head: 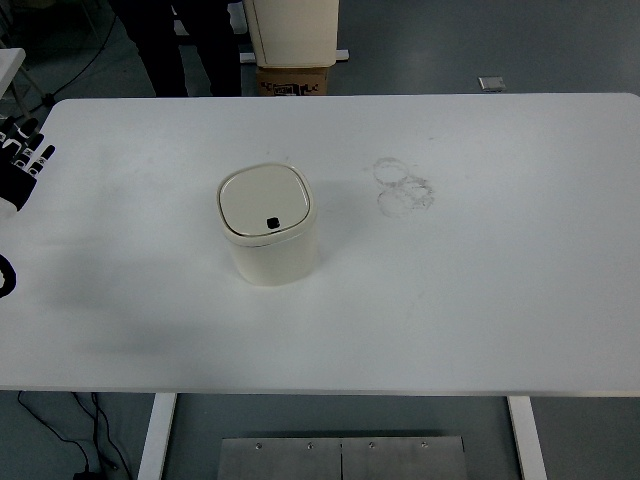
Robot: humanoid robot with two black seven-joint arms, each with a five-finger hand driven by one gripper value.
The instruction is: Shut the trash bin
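So the bin (268, 224) is sitting a bit left of the middle of the table (480, 290), upright, cream colored with rounded corners. Its lid (263, 201) looks flat and seated on top, with a small dark button (272, 222) near the lid's 6 o'clock edge.

The left hand (20, 160) is just poking in at the table's 9 o'clock edge, well apart from the bin. Part of the palm shows, and the fingers (36, 160) are lying side by side and pretty straight, pointing toward 1 o'clock, holding nothing. There's another dark bit of the arm (6, 277) lower down on the same edge.

From the bin, out toward 2 o'clock, there are some faint ring marks (402, 184) on the tabletop. At the table's 12 o'clock side there's a cardboard box (292, 80), and a person's legs (165, 40) are over at 11 o'clock.
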